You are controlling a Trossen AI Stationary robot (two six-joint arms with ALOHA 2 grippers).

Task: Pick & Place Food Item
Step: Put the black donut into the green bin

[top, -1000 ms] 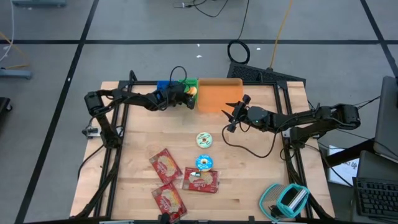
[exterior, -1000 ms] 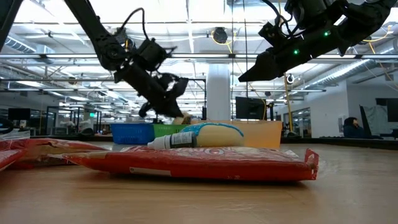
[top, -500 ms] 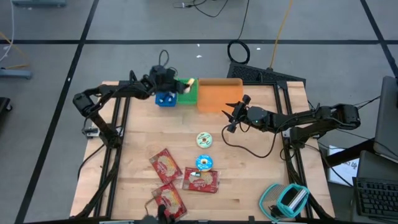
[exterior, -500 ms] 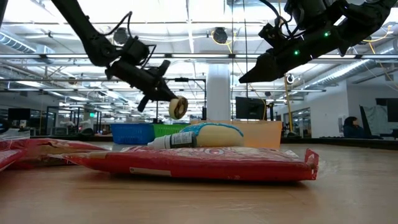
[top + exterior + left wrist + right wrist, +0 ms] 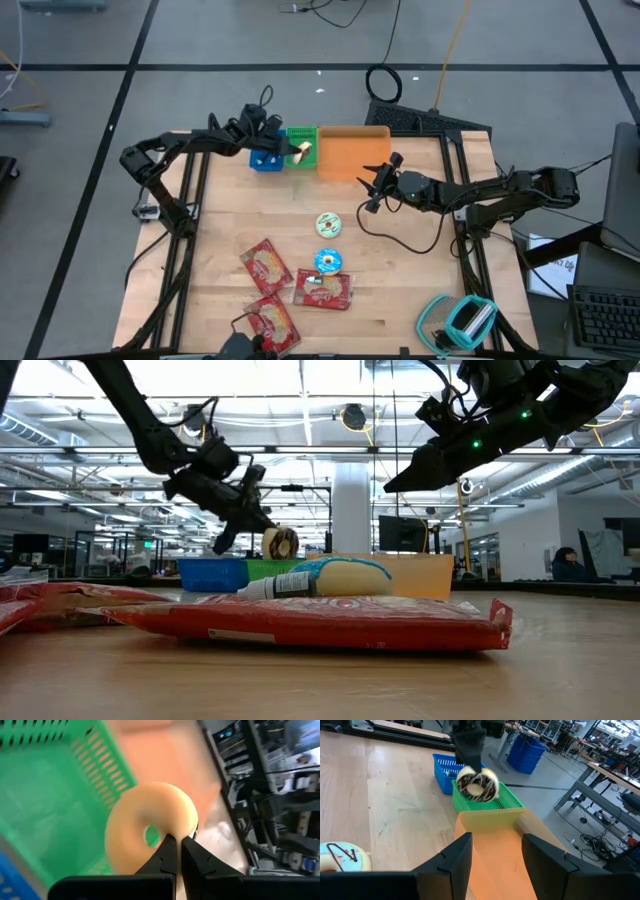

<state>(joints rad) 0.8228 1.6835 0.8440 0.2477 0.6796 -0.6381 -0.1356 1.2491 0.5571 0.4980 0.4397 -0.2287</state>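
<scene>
1. Pinching a donut [image 5: 303, 150] by its rim, the left gripper [image 5: 290, 149] hangs in the air above the green basket [image 5: 300, 136], its fingers [image 5: 167, 851] pressed tight together on the ring (in the left wrist view the pale underside faces the camera, while the right wrist view shows dark icing on the other face).
2. Seen from above, the donut sits over about the middle of the basket, clear of the basket floor; the low view shows it above the rims of all three containers.
3. A blue basket [image 5: 264, 158] stands just beside the green one on the far-left side, and the three containers line the back edge of the tabletop [image 5: 220, 230], touching or nearly so.
4. The right gripper [image 5: 372, 188] hovers at the orange bin's near right corner, fingers parted and holding nothing, well apart from the left one.
5. Open wood lies between the bins and the other goods: two iced donuts [image 5: 328, 225] toward the middle and three red snack packets [image 5: 264, 264] near the front edge.
6. A teal-rimmed clear container rests at the front right corner.
7. Beyond the tabletop is grey floor with cables [image 5: 383, 82]; the low view looks into a bright hall with ceiling lights.
</scene>
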